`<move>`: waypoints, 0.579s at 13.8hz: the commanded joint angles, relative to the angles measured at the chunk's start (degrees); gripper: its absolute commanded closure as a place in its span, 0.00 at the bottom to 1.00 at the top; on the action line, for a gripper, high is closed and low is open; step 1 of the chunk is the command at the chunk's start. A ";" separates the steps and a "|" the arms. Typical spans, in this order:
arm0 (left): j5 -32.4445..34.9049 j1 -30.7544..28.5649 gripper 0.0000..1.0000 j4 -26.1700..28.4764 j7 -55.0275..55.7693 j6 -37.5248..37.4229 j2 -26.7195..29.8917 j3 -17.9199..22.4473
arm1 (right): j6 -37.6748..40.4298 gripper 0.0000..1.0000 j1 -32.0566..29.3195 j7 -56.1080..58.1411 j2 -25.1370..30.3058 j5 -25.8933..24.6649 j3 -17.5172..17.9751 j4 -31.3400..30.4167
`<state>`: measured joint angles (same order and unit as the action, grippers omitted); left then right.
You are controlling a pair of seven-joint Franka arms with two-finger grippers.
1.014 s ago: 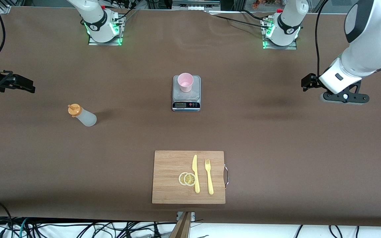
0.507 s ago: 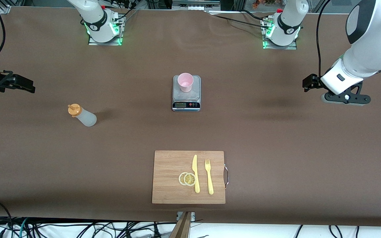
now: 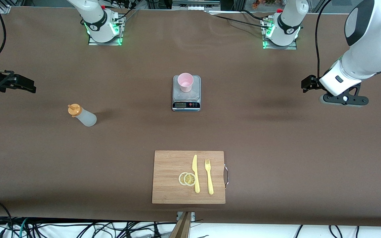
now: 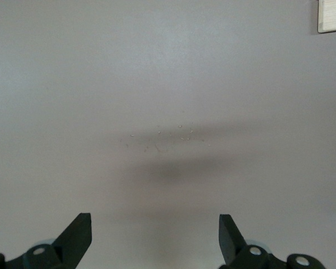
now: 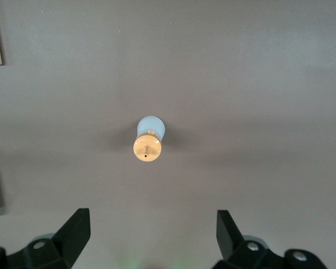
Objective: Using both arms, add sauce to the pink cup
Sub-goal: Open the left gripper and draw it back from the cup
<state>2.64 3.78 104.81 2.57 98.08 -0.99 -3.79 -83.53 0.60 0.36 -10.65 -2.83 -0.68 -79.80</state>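
The sauce bottle, whitish with an orange cap, stands upright on the brown table toward the right arm's end. It also shows in the right wrist view, well apart from the fingers. The pink cup stands upright on a small kitchen scale at the table's middle. My right gripper is open and empty, up in the air over the table's edge at the right arm's end. My left gripper is open and empty, over bare table at the left arm's end.
A wooden cutting board lies nearer the front camera than the scale. It bears a yellow knife, a yellow fork and two lemon slices. The two arm bases stand along the back edge.
Both arms have shifted only slightly. Nothing on the table has moved.
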 commanded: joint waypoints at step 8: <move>-0.89 0.00 0.00 -4.26 0.77 -4.65 -0.33 -0.60 | 0.12 0.00 -0.43 -0.54 0.02 -0.51 0.33 0.26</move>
<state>2.62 3.78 102.04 3.05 94.88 -1.00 -4.21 -83.53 0.56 0.29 -10.75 -2.83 -0.69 -79.80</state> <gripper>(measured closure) 0.000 0.000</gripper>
